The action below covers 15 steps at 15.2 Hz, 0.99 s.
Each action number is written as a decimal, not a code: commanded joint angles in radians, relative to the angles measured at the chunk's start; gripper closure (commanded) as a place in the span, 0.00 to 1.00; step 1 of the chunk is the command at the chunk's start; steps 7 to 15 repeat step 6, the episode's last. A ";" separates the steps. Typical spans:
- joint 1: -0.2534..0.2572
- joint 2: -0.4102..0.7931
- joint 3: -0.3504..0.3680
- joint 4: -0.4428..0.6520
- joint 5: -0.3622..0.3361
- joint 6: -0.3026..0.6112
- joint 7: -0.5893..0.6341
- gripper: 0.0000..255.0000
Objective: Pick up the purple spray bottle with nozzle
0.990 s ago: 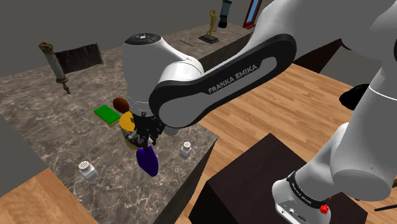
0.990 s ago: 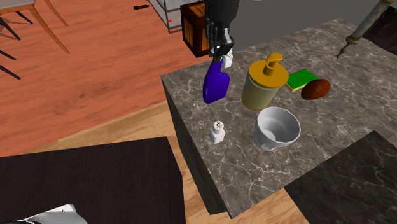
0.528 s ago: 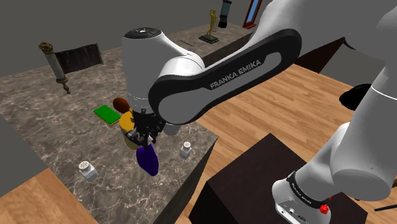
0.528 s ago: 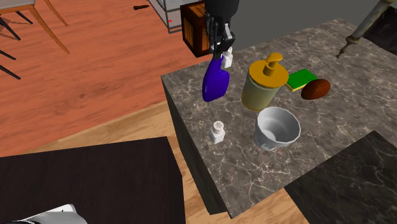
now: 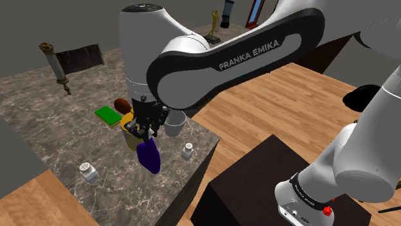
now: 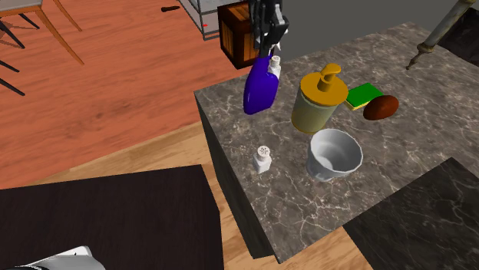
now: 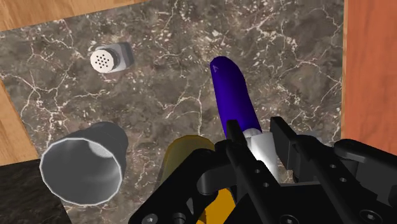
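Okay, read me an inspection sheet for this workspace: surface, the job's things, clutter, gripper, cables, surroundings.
Surface: dark marbled counter, with several things standing on it.
Job's things: purple spray bottle hanging tilted by its white nozzle, apparently off the counter.
Clutter: yellow-capped pump dispenser, grey cup, white shaker, second shaker, green pad, brown oval lump.
Gripper: gripper shut on the nozzle.
Cables: nothing seen.
Surroundings: wooden floor, wooden crate, dark stand.
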 commanded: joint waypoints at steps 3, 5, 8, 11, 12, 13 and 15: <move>-0.005 -0.028 0.005 0.028 0.019 -0.051 -0.012 1.00; -0.006 -0.034 0.006 0.036 0.023 -0.065 -0.014 1.00; -0.006 -0.034 0.006 0.036 0.023 -0.065 -0.014 1.00; -0.006 -0.034 0.006 0.036 0.023 -0.065 -0.014 1.00; -0.006 -0.034 0.006 0.036 0.023 -0.065 -0.014 1.00; -0.006 -0.034 0.006 0.036 0.023 -0.065 -0.014 1.00; -0.006 -0.034 0.006 0.036 0.023 -0.065 -0.014 1.00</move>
